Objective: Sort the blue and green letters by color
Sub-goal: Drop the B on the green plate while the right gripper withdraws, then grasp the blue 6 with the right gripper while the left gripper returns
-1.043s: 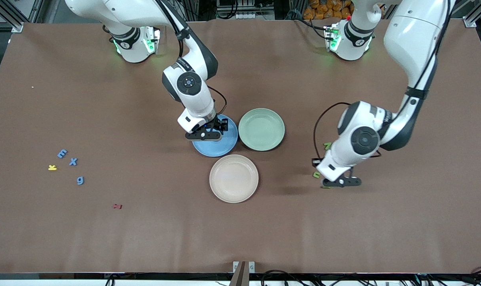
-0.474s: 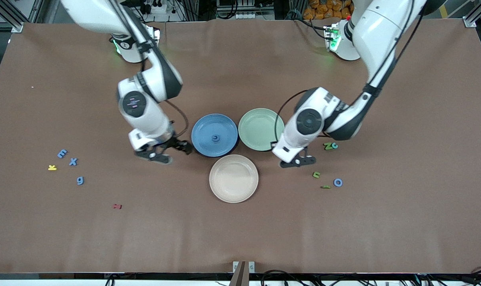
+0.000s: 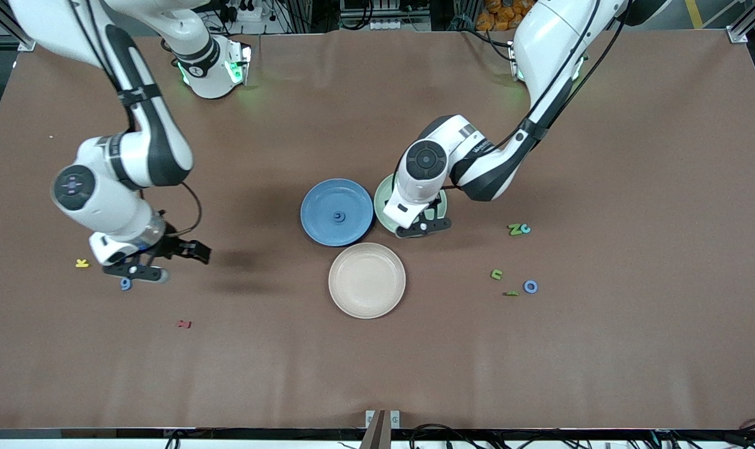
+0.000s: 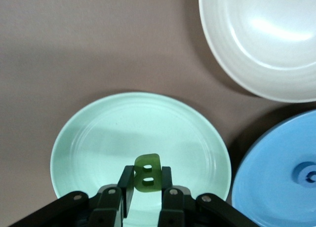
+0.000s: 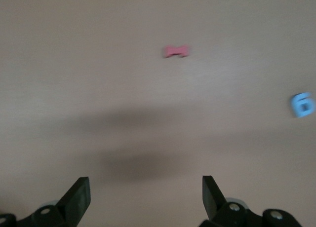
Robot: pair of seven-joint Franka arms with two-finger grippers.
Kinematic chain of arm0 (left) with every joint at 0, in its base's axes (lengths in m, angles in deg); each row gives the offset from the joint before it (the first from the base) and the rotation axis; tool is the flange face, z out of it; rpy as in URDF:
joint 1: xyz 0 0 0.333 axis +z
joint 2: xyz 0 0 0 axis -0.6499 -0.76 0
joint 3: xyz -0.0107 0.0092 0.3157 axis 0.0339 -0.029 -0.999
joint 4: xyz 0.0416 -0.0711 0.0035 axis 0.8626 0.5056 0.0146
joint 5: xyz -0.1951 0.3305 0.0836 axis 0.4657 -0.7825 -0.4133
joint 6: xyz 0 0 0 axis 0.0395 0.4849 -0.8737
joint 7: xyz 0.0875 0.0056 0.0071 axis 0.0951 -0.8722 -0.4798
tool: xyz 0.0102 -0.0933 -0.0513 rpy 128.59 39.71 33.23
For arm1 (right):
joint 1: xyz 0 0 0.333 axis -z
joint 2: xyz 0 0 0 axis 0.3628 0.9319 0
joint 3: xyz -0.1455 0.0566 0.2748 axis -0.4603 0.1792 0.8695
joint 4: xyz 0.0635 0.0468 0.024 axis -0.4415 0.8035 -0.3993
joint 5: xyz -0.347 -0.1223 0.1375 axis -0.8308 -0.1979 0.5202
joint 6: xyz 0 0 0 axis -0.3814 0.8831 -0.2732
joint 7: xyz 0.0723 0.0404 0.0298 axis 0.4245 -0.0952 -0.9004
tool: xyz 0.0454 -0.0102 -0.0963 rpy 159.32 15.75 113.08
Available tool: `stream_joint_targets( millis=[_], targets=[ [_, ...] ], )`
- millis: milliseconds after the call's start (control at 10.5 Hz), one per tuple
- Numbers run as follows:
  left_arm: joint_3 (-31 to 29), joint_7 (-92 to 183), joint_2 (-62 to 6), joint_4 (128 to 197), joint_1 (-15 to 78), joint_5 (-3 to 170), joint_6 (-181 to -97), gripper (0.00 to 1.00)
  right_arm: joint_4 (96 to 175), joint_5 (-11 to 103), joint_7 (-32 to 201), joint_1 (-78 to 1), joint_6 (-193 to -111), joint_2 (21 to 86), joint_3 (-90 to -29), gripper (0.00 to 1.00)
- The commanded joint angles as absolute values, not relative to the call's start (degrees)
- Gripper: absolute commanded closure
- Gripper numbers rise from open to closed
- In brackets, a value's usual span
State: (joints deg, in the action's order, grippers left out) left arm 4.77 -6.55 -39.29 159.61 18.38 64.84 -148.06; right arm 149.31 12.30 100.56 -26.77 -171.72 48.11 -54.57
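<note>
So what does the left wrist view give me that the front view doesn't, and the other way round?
Only the left wrist view shows the green letter pinched upright between the left gripper fingers. Only the front view shows the right gripper, open over the blue letters toward the right arm's end, plus the loose green letters toward the left arm's end. Both show the green plate under the left gripper, the blue plate with one blue letter, and the beige plate.

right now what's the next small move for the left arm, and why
Probably open the left gripper and drop the green letter: it is pinched between the fingers right over the green plate, which looks empty, so releasing here sorts it by color. The right gripper hangs open over the table near the blue letters.
</note>
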Motion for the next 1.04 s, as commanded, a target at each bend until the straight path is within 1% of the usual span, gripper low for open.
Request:
stream_joint_targets(
  millis=[0, 190, 379, 474, 664, 759, 949],
  targets=[
    [4.36, -8.20, -39.48, 161.77, 16.98, 64.35, -147.74, 1.00, 149.53, 11.86, 83.02, -16.56, -172.18, 49.19, -53.50, 0.00],
    [4.45, -9.43, -39.03, 163.18, 16.11, 64.26, -147.74, 1.00, 148.65, 11.86, 74.63, -13.19, -172.45, 51.47, -54.55, 0.00],
    [4.45, -9.44, -39.12, 163.71, 16.01, 64.26, -147.74, 1.00, 145.06, 12.03, 68.74, -9.77, -172.80, 55.07, -55.08, 0.00],
    [4.45, -9.61, -39.12, 163.98, 15.75, 64.26, -147.82, 1.00, 142.09, 12.38, 64.79, -8.54, -172.71, 58.05, -55.08, 0.00],
    [4.45, -9.61, -38.60, 166.08, 16.01, 64.26, -147.91, 1.00, 138.73, 13.00, 62.12, -7.56, -172.80, 61.75, -55.08, 0.00],
    [4.45, -9.61, -38.51, 166.35, 15.93, 64.26, -148.00, 1.00, 138.28, 14.13, 62.03, -7.56, -173.50, 63.16, -55.08, 0.00],
    [4.45, -10.31, -38.59, 166.35, 15.92, 64.26, -148.09, 1.00, 138.36, 15.72, 62.03, -7.65, -178.66, 66.24, -55.08, 0.00]
  ],
)
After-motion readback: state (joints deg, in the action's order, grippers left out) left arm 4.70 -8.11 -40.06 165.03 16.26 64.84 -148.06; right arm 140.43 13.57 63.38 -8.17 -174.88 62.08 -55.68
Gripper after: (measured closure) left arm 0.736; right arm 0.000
